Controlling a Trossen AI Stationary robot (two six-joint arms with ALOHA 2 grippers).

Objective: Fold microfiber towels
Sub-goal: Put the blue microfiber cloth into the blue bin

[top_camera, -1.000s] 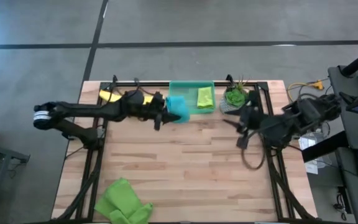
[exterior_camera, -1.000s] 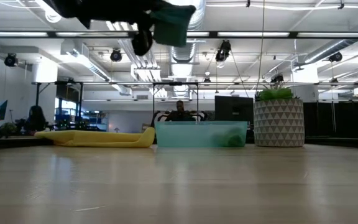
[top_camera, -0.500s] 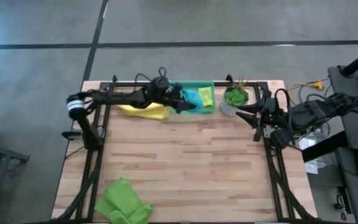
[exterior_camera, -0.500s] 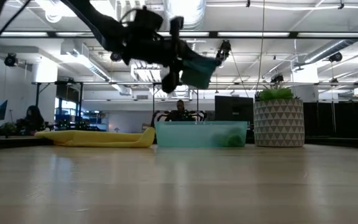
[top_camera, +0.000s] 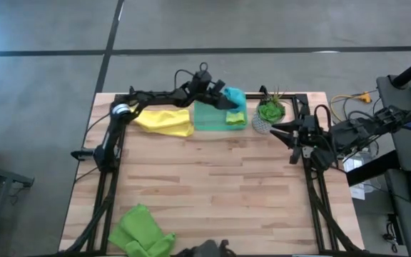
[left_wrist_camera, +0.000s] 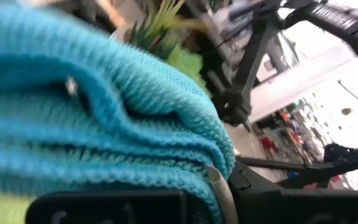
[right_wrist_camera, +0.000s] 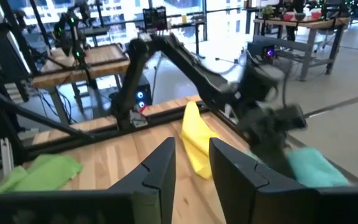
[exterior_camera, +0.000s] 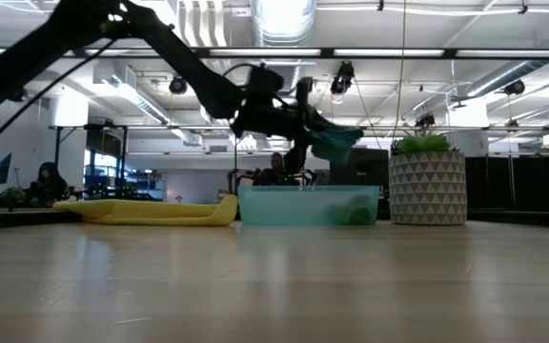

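Over the far edge of the tabletop (top_camera: 212, 178), the left hand (top_camera: 223, 98) hangs above the green tray (top_camera: 207, 118), clenched on the teal-blue towel (top_camera: 235, 98). Low view shows that towel (exterior_camera: 336, 143) folded and in the air, clear of the tray's (exterior_camera: 294, 207) rim, w/ the left arm reaching in from the left side. Left wrist view is about half filled by the teal-blue towel (left_wrist_camera: 92, 124), layered in folds against the fingers.

1 lime green towel (top_camera: 235, 118) lies inside the tray at its right end, just under the held one. Yellow towel (top_camera: 166, 121) lies flat on the tabletop just beside the tray's left wall, close to the far edge. 2nd lime green towel (top_camera: 143, 232) sits bunched at the near-left corner, partly over the near edge, well apart from the rest.

Potted plant (top_camera: 269, 112) stands just right of the tray, between it and the right hand (top_camera: 280, 135). Right hand waits at the right edge near the far corner, holding nothing, fingers (right_wrist_camera: 160, 168) a small way apart; right wrist view looks past them across bare wood to the yellow towel (right_wrist_camera: 196, 142).

Middle and near-right of the tabletop are bare planks, so most of the open room is there; the far strip is the crowded part
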